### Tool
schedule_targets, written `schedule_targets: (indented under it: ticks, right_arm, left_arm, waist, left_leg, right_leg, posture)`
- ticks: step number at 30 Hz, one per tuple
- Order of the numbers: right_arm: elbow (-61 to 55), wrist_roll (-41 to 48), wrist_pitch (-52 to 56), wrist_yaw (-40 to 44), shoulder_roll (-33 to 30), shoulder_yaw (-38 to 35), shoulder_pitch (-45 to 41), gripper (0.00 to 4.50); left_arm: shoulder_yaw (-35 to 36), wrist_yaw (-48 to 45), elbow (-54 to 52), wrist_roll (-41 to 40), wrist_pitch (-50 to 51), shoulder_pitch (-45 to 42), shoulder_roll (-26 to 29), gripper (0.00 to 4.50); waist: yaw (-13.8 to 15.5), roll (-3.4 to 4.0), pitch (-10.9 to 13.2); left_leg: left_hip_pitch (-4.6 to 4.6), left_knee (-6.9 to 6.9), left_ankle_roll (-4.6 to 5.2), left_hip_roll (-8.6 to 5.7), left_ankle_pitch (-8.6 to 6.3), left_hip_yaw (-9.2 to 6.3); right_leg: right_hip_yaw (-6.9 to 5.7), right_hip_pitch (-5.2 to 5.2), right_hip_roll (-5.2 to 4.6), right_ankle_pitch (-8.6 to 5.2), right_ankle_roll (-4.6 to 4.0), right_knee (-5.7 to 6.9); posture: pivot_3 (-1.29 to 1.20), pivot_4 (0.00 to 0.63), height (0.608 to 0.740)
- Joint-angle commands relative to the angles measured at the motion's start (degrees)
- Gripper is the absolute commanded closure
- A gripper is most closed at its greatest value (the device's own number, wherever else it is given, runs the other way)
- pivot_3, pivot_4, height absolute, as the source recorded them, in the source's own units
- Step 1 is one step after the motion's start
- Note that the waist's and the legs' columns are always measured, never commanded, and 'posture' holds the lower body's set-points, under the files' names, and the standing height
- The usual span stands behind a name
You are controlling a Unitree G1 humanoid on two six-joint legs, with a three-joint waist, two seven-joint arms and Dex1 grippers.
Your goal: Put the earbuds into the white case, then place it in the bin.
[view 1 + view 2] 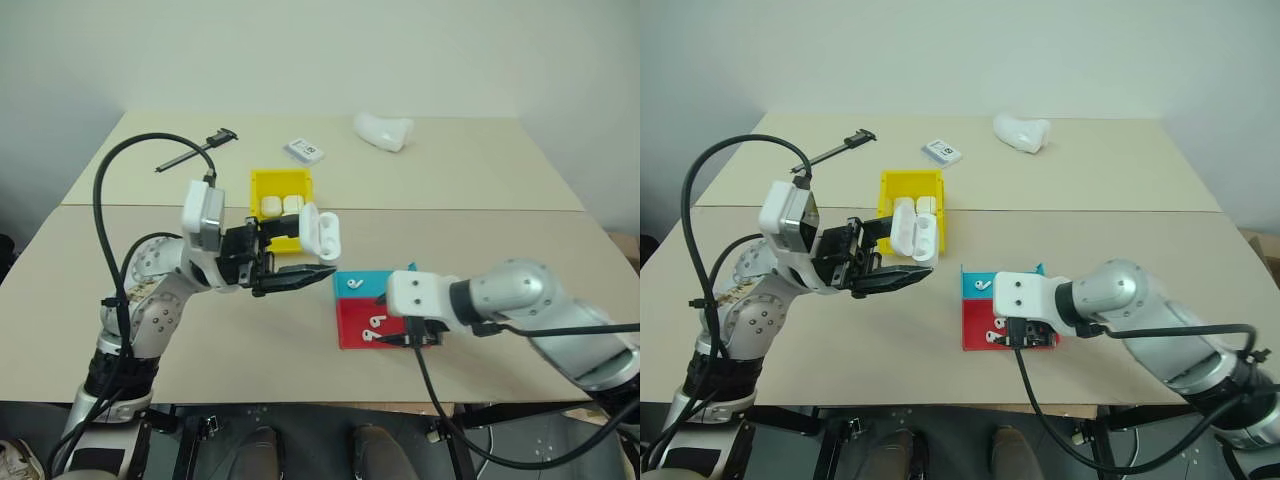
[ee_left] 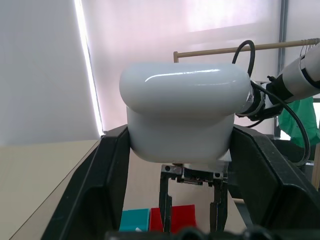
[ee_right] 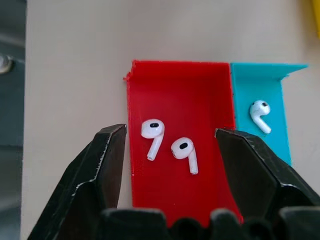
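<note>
My left gripper (image 1: pixel 297 257) is shut on the white case (image 1: pixel 319 232) and holds it above the table, next to the bin, with its lid flipped open. In the left wrist view the case (image 2: pixel 185 115) sits clamped between both fingers. Two earbuds (image 3: pixel 152 132) (image 3: pixel 184 151) lie side by side on the red half of a small tray (image 3: pixel 175 90). A third earbud (image 3: pixel 260 114) lies on the tray's blue half. My right gripper (image 3: pixel 170 137) hovers just over the red half, open, with one finger on either side of the two earbuds. The yellow bin (image 1: pixel 258 181) stands behind the case.
Two white items sit inside the bin. At the table's far side lie a lumpy white object (image 1: pixel 383 130), a small flat packet (image 1: pixel 303 151) and a black tool (image 1: pixel 195 152). The red-and-blue tray (image 1: pixel 352 330) is near the front edge.
</note>
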Motion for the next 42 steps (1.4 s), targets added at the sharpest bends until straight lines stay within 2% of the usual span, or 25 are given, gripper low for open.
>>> schedule_targets:
  ticks: [1, 5, 7, 10, 20, 42]
  right_arm:
    - [2.0, -5.9, -3.9, 2.5, -0.4, 2.8, -3.9, 1.25]
    - [8.3, -9.8, -13.7, 10.0, 0.2, 6.1, -8.9, 1.25]
    - [11.7, -10.6, -17.7, 14.1, 1.0, 6.8, -11.7, 1.64]
    - [15.4, -11.6, -21.5, 18.4, 2.5, 7.4, -14.0, 2.54]
    - [21.7, -17.2, -25.0, 21.3, 8.8, 8.2, -14.4, 2.54]
    - [26.6, -24.8, -28.9, 21.6, 13.5, 8.5, -12.0, 2.54]
  left_arm:
    - [1.5, -0.4, -1.2, 0.5, -1.1, -0.1, -0.8, 1.76]
    - [1.5, -0.2, -1.7, 1.1, -1.2, 0.4, -1.6, 1.76]
    - [1.7, -0.1, -2.3, 1.3, -1.1, 0.9, -1.7, 1.76]
    - [2.4, 0.2, -3.6, 1.5, -1.0, 1.8, -1.5, 1.76]
    - [3.7, 2.5, -6.6, 1.8, -0.2, 3.8, -1.3, 1.76]
    - [3.8, 3.8, -7.6, 1.9, -0.1, 4.2, -0.8, 1.76]
  waist:
    - [0.0, 0.00, 0.0]
    - [0.0, 0.00, 0.0]
    - [-0.1, 0.00, 0.0]
    - [-0.1, 0.00, 0.0]
    - [0.1, 0.01, 0.0]
    - [0.0, 0.02, 0.0]
  left_leg:
    - [-0.01, 0.01, 0.01, 0.00, -0.01, 0.00]
    - [0.01, 0.03, 0.04, 0.01, -0.02, 0.02]
    - [0.02, 0.03, 0.04, 0.02, -0.02, 0.05]
    - [0.01, 0.03, 0.06, 0.03, -0.03, 0.04]
    - [0.02, 0.08, 0.06, 0.05, -0.04, 0.10]
    - [0.03, 0.07, 0.06, 0.05, -0.04, 0.14]
  right_leg:
    - [0.00, 0.00, 0.00, 0.00, 0.00, -0.01]
    - [-0.01, 0.01, 0.02, 0.00, 0.00, 0.00]
    - [-0.01, 0.01, 0.03, 0.00, 0.00, 0.00]
    - [-0.01, 0.01, 0.04, 0.00, 0.00, 0.00]
    - [-0.03, 0.02, 0.04, 0.01, -0.02, 0.05]
    - [-0.03, 0.02, 0.04, 0.01, -0.03, 0.06]
  posture:
    - [0.00, 0.150, 0.740]
    - [0.00, 0.150, 0.740]
    - [0.00, 0.150, 0.740]
    - [0.00, 0.150, 0.740]
    - [0.00, 0.150, 0.740]
    - [0.00, 0.150, 0.740]
